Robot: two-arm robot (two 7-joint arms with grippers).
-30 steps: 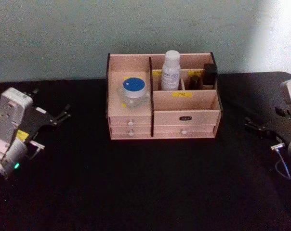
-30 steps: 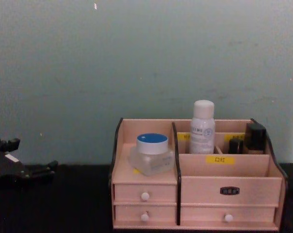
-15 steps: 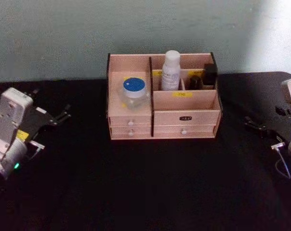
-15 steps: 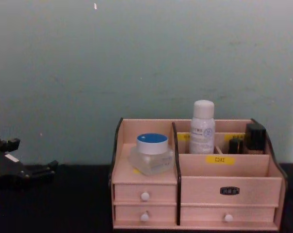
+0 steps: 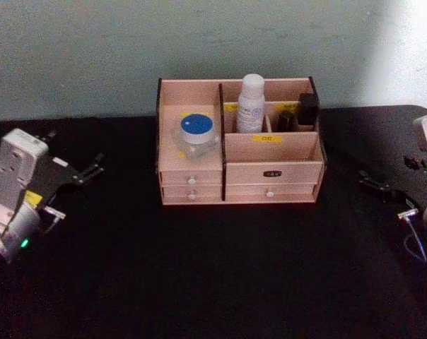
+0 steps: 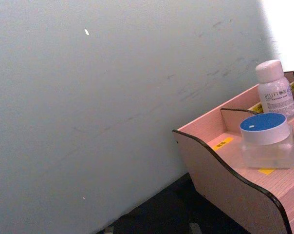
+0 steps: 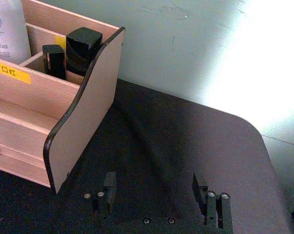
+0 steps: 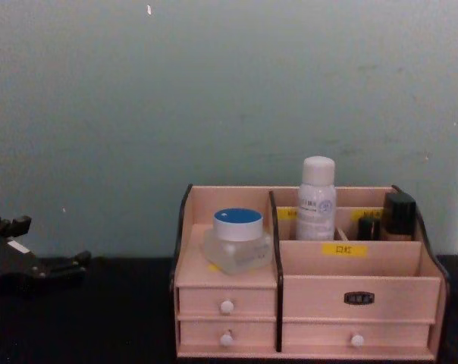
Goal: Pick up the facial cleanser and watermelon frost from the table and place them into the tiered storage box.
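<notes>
Head view: tiered storage box [image 5: 270, 171] sits between left gripper [image 5: 93, 167] and right gripper [image 5: 372, 185].

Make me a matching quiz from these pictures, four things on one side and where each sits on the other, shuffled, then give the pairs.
Things:
1. blue-lidded jar
2. white bottle
3. left gripper
4. right gripper

Places:
A. upright in a rear compartment of the storage box, right of the black divider
B. over the black table, off the box's left side
C. on the box's left tier, above two small drawers
D. over the table, off the box's right side

Pairs: 1-C, 2-A, 3-B, 4-D
</notes>
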